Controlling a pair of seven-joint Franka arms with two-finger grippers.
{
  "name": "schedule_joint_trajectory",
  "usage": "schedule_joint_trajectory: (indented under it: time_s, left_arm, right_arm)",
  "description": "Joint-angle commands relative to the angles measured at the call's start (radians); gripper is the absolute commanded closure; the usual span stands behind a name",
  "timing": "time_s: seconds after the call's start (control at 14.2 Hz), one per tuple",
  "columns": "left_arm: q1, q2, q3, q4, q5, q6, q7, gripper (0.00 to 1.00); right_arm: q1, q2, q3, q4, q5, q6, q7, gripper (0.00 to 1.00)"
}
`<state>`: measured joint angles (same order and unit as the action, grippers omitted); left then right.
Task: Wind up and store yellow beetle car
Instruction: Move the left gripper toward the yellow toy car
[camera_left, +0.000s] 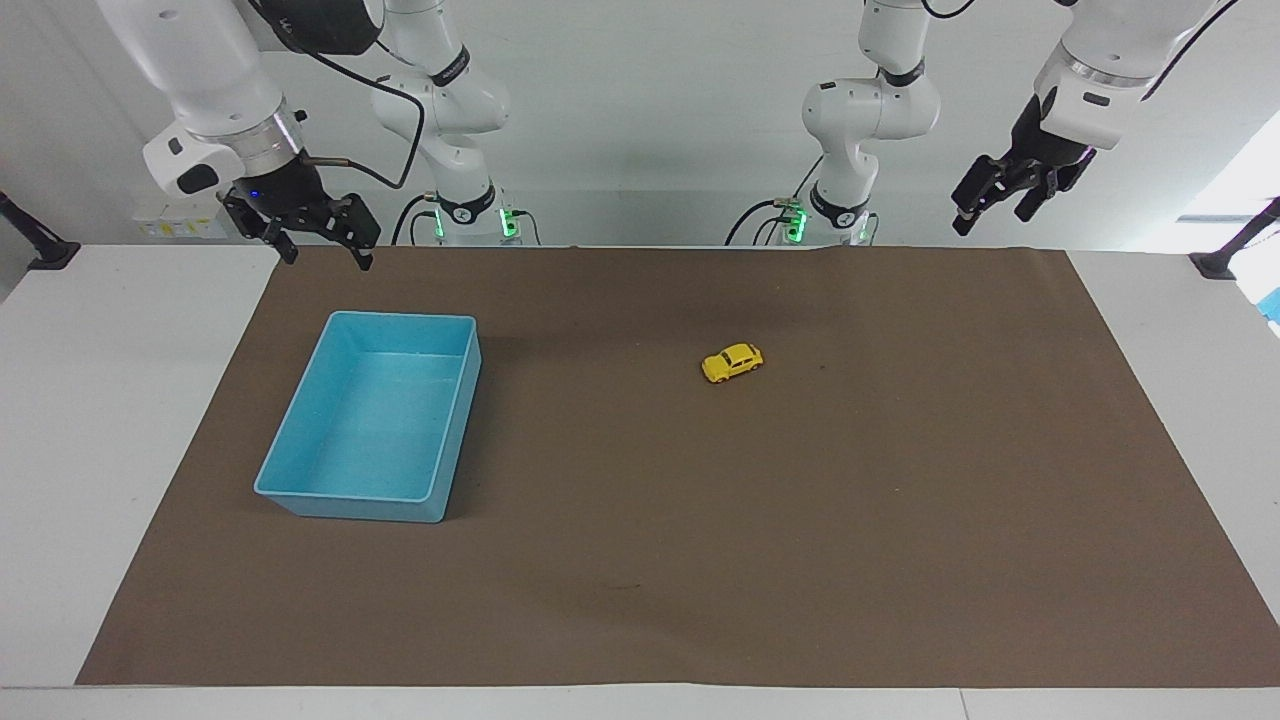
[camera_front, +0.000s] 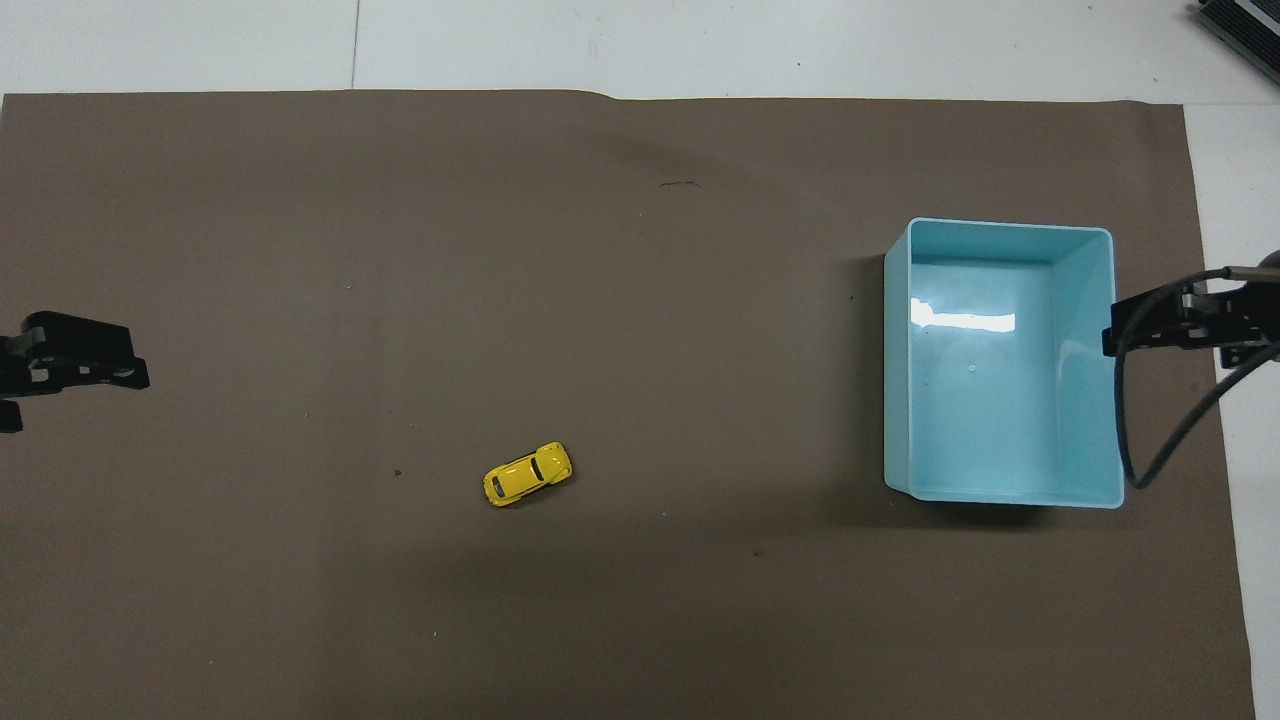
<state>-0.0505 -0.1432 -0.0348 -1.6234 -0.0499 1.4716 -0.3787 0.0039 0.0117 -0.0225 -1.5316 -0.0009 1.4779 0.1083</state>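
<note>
The yellow beetle car (camera_left: 732, 363) stands on its wheels on the brown mat, near the middle of the table; it also shows in the overhead view (camera_front: 527, 474). My left gripper (camera_left: 992, 218) is open and empty, raised over the mat's edge at the left arm's end, well away from the car. My right gripper (camera_left: 328, 260) is open and empty, raised over the mat's corner beside the blue bin, and it waits.
An empty light blue bin (camera_left: 350, 507) sits on the mat toward the right arm's end; it also shows in the overhead view (camera_front: 1000, 226). The brown mat (camera_left: 800, 560) covers most of the white table.
</note>
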Motion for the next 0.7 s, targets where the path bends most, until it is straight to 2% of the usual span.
schedule_joint_trajectory:
  time_s: [0.0, 0.28, 0.63]
  left_arm:
    - [-0.009, -0.01, 0.004, -0.016, -0.01, -0.003, -0.113, 0.0]
    - [-0.025, -0.018, -0.005, -0.029, -0.018, -0.031, -0.38, 0.0]
    - [-0.038, -0.006, -0.005, -0.049, -0.034, 0.012, -0.783, 0.0]
  right_arm:
    - [-0.012, 0.013, 0.004, 0.024, 0.001, -0.018, -0.018, 0.0]
    - [-0.012, 0.013, 0.004, 0.024, 0.001, -0.018, -0.018, 0.0]
    - [-0.012, 0.013, 0.004, 0.024, 0.001, -0.018, -0.018, 0.0]
